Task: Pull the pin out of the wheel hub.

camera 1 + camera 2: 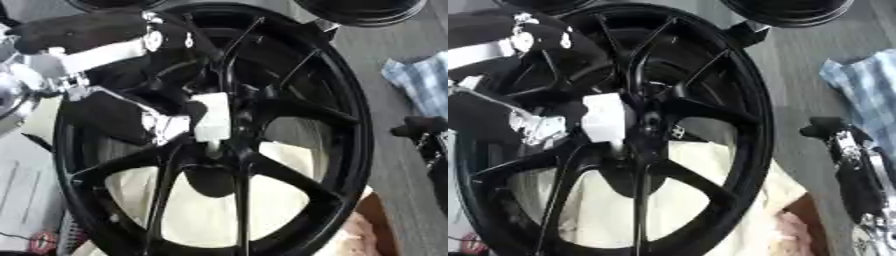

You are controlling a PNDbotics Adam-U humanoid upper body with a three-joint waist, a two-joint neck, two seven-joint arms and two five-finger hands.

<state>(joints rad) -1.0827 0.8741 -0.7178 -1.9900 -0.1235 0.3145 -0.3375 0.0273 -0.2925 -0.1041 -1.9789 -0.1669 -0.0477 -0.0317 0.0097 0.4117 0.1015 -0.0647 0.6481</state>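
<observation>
Black spokes fan out from the wheel hub [229, 107], and your left hand [153, 122] sits right over that centre, coming in from the left across the rim [363, 150]. You have the hand there because the pin [213, 117] stands at the hub: a pale, blocky piece with a thin stem at its lower end [213, 146]. Your fingers are curled in against the pin's left side, and they look to be pinching it, though the dark fingers blur into the dark spokes, so the exact contact is hard to make out.

Its long axis runs up and down in both views, roughly in line with the spoke below it, with the narrow stem pointing toward the bottom. The stem's tip appears to meet the hub just above the round dark opening [210, 180]. My reading is that the pull should follow that long axis, away from the stem end, so the pin does not bind sideways.

Your right hand [833, 131] waits well apart at the right edge, beside a blue checked cloth [424, 82]; whether its fingers are open or closed, I cannot tell.
</observation>
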